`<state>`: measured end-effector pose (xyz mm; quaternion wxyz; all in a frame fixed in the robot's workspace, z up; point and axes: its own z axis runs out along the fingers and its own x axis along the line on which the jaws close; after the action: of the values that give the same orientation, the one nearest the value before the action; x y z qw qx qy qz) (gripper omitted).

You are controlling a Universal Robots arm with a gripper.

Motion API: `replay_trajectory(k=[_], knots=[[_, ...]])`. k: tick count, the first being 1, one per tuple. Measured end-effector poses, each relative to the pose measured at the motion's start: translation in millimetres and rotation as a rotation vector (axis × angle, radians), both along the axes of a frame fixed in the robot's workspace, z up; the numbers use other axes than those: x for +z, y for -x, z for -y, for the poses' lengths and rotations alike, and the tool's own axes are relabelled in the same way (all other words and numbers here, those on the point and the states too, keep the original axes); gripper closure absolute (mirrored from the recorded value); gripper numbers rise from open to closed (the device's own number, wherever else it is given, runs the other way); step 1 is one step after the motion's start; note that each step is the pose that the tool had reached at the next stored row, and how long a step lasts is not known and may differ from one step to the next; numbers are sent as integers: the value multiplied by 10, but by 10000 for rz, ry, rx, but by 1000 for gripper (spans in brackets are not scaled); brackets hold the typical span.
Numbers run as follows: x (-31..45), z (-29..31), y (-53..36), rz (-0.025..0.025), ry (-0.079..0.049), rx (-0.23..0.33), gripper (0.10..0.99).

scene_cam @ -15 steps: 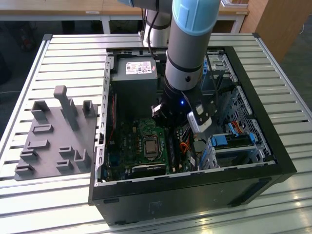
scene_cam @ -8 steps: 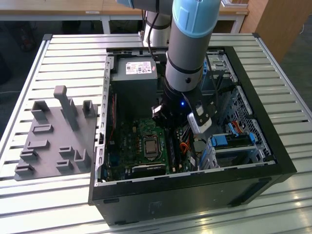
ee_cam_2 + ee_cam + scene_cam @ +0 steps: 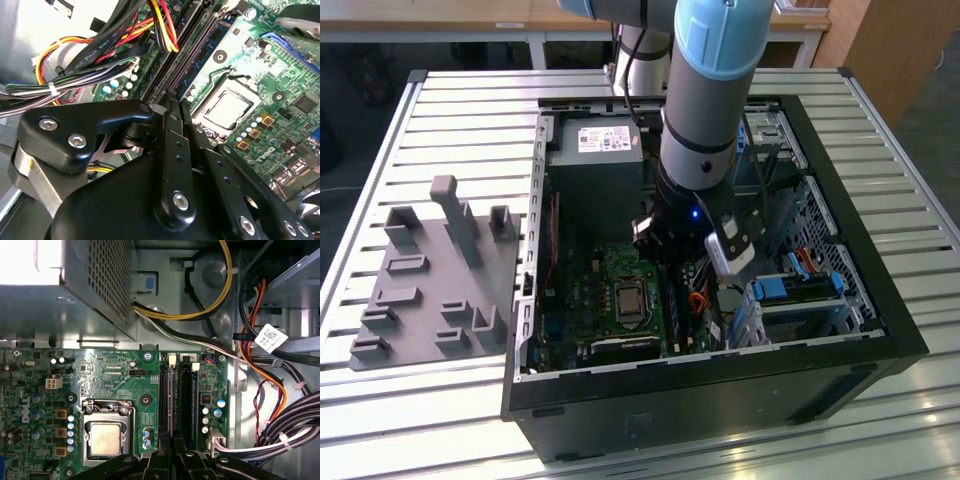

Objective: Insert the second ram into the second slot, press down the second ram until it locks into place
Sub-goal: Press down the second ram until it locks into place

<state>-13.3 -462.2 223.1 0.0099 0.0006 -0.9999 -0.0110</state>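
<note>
In the exterior view my gripper (image 3: 667,258) reaches down into the open computer case (image 3: 720,385), just to that view's right of the CPU socket (image 3: 628,300). Both wrist views show the black fingers drawn together, the gripper (image 3: 177,100) (image 3: 172,449) shut with nothing seen between them. The fingertips sit over the near end of the memory slots (image 3: 176,400). The second ram (image 3: 202,57), a thin blue strip with dark chips, stands on edge in a slot beside the CPU socket (image 3: 226,107). I cannot tell whether the fingertips touch it.
A bundle of black, yellow and red cables (image 3: 100,50) runs close beside the slots. The power supply (image 3: 595,150) fills the case's far left corner and a drive cage (image 3: 800,290) lies at the exterior view's right. A grey fixture plate (image 3: 430,280) rests on the slatted table outside the case.
</note>
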Motion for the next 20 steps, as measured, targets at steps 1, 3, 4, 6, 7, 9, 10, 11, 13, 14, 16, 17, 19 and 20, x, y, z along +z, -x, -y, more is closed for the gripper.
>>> replay_trajectory(k=[1,3,4,6,7,9,10,11,13,14,16,17,19,20], knots=[[-3,0,0,0,0,0,949],[-8,0,0,-1,1,1,949],[-10,0,0,-3,1,0,949],[-15,0,0,-6,-1,0,949],[-16,0,0,-9,0,0,949],[-20,2,0,-13,-1,0,949],[-22,4,0,-16,-1,0,949],[-23,6,0,-19,-1,0,949],[-26,10,0,-26,-2,0,949],[-29,12,0,-29,-2,0,949],[-37,13,0,-34,-1,0,949],[-44,13,0,-36,-1,0,949],[-52,13,0,-38,1,0,949],[-52,13,0,-38,0,0,949]])
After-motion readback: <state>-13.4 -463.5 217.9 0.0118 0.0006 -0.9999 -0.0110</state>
